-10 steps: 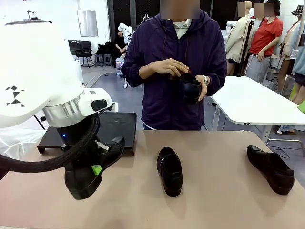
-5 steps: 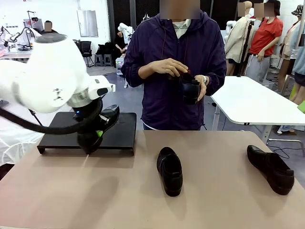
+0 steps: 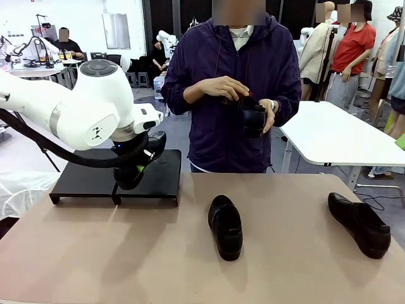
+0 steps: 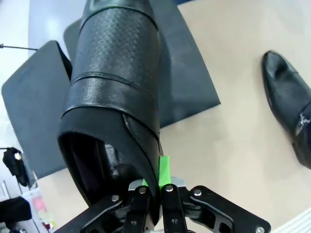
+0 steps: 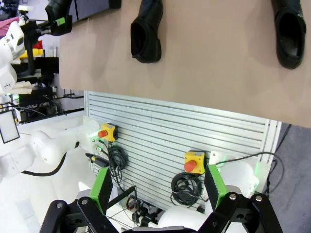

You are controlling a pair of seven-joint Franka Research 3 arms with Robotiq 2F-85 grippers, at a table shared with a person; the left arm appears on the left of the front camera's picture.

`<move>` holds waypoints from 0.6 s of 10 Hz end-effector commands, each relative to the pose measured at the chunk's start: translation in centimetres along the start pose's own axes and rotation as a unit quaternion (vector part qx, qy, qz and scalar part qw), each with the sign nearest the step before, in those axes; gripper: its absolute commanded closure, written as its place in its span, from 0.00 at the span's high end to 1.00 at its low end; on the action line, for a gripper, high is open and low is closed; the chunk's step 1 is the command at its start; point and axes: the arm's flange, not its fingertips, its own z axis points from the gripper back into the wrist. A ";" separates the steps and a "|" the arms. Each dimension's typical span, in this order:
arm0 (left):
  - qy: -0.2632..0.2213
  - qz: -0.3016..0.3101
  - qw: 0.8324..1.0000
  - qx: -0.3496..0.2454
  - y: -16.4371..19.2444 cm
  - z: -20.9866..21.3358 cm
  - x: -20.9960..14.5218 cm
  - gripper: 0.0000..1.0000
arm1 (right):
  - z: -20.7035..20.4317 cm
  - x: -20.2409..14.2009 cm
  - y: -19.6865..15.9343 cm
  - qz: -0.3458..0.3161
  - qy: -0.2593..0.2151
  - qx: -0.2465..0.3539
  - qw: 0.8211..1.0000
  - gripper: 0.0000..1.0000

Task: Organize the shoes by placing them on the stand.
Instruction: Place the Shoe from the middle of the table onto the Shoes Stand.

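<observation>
Front view: the left gripper [image 3: 135,170] carries the held shoe [image 3: 149,147], tilted, over the right part of the stand [image 3: 82,183]. The centre shoe [image 3: 226,227] and right shoe [image 3: 359,223] lie on the table [image 3: 95,253]. The person's hands [image 3: 224,88] hold the fourth shoe [image 3: 253,117].
Left wrist view: fingers pinched on the held shoe's heel rim.
Right wrist view: the right gripper [image 5: 158,189] has its fingers wide apart, with nothing between them.

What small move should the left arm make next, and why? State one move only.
Probably turn the shoe until its toe points straight back over the stand, before letting go. The left hand is shut on the shoe's back rim, and the shoe hangs tilted over the stand's right half, apparently not yet set down.
</observation>
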 end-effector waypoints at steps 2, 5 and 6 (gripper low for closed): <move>0.006 0.079 0.996 0.041 1.0 -1.3 0.6 0.00 | 0.3 0.1 0.0 0.011 0.001 0.008 1.000 1.00; -0.025 0.144 0.982 0.119 1.8 -4.1 1.6 0.00 | 0.3 0.1 0.0 0.011 0.001 0.008 1.000 1.00; -0.036 0.142 0.982 0.120 1.9 -5.4 1.9 0.00 | 0.3 0.1 0.0 0.011 0.001 0.008 1.000 1.00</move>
